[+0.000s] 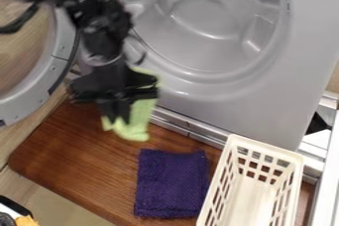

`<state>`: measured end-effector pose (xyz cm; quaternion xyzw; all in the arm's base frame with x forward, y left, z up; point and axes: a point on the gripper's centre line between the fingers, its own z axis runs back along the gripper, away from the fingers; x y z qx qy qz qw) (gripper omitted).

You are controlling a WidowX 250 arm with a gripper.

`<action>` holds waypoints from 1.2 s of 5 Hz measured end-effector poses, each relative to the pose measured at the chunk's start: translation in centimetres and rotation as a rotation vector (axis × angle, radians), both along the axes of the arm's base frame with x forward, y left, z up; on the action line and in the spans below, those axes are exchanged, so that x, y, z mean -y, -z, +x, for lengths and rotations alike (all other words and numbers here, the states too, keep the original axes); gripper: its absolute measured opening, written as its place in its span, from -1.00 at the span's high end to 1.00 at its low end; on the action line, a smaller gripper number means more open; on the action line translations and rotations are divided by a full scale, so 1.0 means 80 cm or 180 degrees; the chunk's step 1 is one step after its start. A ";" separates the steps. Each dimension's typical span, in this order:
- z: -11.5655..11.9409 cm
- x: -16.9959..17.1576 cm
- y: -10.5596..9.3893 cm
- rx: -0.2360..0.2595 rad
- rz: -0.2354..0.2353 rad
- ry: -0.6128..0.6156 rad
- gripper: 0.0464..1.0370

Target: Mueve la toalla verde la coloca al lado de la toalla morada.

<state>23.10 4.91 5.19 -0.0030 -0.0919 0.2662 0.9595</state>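
green towel (139,128), one: behind and below the hand (117,120), which grips it; likely light, soft, limp, unbreakable, best pinched at a thick upper fold, for laying beside purple towel (172,184), lower down.

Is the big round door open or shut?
Open: the round door stands off to one side, and the grey hollow inside the machine is in view.

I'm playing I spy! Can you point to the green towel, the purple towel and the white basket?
Green towel (140,122): camera view, its lower part.
Purple towel (172,183): camera view, its middle.
White basket (267,147): camera view, its upper rim.
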 end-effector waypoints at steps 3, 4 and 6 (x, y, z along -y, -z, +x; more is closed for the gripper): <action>-0.011 -0.052 0.068 -0.0105 0.0022 -0.0619 0.91; -0.007 -0.063 0.082 -0.0140 0.0045 -0.0714 0.91; 0.003 -0.059 0.092 -0.0273 0.0061 -0.0729 0.45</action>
